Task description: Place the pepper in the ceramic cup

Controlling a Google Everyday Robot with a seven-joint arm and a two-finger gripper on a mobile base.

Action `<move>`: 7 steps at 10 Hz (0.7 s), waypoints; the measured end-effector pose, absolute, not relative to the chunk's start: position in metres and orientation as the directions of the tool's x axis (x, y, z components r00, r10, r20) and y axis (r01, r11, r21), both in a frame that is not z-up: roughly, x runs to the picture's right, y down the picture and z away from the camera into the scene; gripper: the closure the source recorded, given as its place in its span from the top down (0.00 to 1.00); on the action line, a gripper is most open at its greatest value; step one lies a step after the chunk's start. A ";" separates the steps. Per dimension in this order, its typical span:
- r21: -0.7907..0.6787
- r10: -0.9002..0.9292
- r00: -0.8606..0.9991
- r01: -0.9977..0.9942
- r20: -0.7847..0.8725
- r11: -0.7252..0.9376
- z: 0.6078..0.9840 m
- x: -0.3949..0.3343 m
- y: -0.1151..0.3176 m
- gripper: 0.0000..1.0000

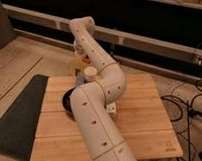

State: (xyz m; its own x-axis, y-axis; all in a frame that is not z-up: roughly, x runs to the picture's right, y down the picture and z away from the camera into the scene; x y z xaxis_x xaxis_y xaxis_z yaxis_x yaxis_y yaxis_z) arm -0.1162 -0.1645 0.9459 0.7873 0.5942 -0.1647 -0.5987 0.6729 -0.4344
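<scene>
My white arm rises from the bottom of the camera view, bends over the wooden table (143,121) and reaches to the far left edge. The gripper (81,53) hangs there pointing down, shut. A small red-orange bit, the pepper (87,58), shows at its tip. The ceramic cup (90,72), pale cream and round, stands just below and to the right of the gripper, partly behind the arm.
A dark bowl (67,101) sits at the table's left, half hidden by the arm. A pale yellowish object (73,65) stands behind the cup. A dark mat (18,112) lies left of the table. Cables (191,105) trail on the right.
</scene>
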 end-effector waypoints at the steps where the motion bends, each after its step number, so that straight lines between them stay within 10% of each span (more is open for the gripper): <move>1: -0.445 0.599 0.784 -0.601 -0.166 0.664 0.949 -0.117 -0.160 0.00; 7: -0.461 0.617 0.768 -0.617 -0.174 0.638 0.957 -0.108 -0.151 0.00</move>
State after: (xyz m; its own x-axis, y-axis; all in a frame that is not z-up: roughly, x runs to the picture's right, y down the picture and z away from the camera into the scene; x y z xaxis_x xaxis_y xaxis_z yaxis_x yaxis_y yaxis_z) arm -0.1083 -0.1514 0.9571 0.7678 0.6165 -0.1741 -0.6169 0.6382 -0.4605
